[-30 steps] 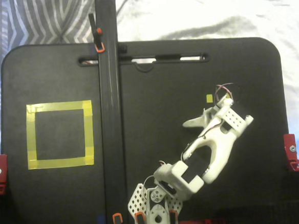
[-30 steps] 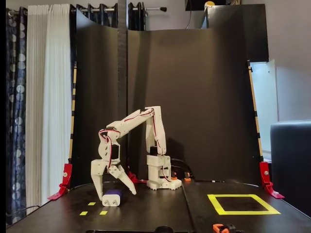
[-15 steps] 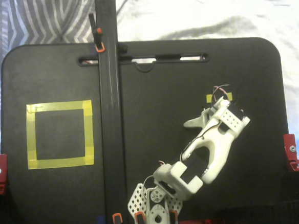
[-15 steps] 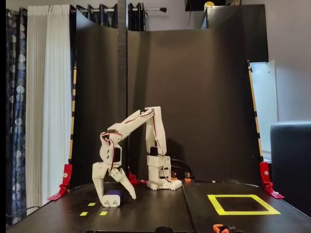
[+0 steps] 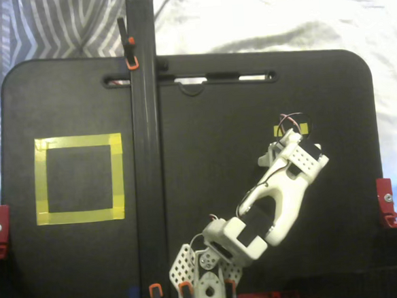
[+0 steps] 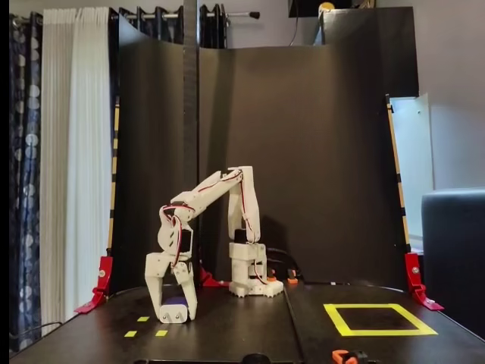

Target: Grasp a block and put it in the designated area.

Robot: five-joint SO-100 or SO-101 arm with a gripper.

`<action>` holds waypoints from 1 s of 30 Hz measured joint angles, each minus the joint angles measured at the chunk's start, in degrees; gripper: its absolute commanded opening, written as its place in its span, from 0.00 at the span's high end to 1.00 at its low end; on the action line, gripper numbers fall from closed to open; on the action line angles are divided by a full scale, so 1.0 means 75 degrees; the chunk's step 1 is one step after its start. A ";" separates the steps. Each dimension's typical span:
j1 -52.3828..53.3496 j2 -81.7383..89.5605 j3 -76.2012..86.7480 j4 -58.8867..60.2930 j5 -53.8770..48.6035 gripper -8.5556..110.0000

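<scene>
My tool (image 6: 171,312) is down at the desk (image 5: 203,114), its two white fingers standing nearly upright on either side of the block (image 6: 175,310), which sits on the surface between them. They look drawn in against the block's sides, so I judge I am clamped on it, though I cannot see pad contact outright. The block has not left the desk, so the lift is yet to come. From above, my wrist hides the block entirely; only the tool (image 5: 275,152) shows, beside a small yellow tape mark (image 5: 279,130).

I came in from straight overhead with the fingers vertical because the block is low and boxy, and a top-down pinch across its narrow sides gives the surest hold.

The designated area (image 5: 80,178), a wide yellow tape square, lies well apart on the other half of the desk; in the side view it is the square (image 6: 379,318) at the right. Between here and there, the overhead view shows a long black bar (image 5: 146,125) crossing the desk, held by orange clamps (image 5: 132,61). It lies flat on the desk, below my path, but I would still carry the block high enough not to drag it. More small yellow tape marks (image 6: 144,326) lie just in front of the block and are no obstacle.
</scene>
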 measured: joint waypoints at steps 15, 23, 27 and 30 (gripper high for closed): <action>-0.0398 0.1359 0.0141 0.1125 0.0457 0.77; -0.0820 0.2039 -0.0152 0.2227 0.0891 0.77; -0.1055 0.2156 -0.0176 0.2438 0.1090 0.77; -0.1172 0.2238 -0.0176 0.2461 0.1301 0.77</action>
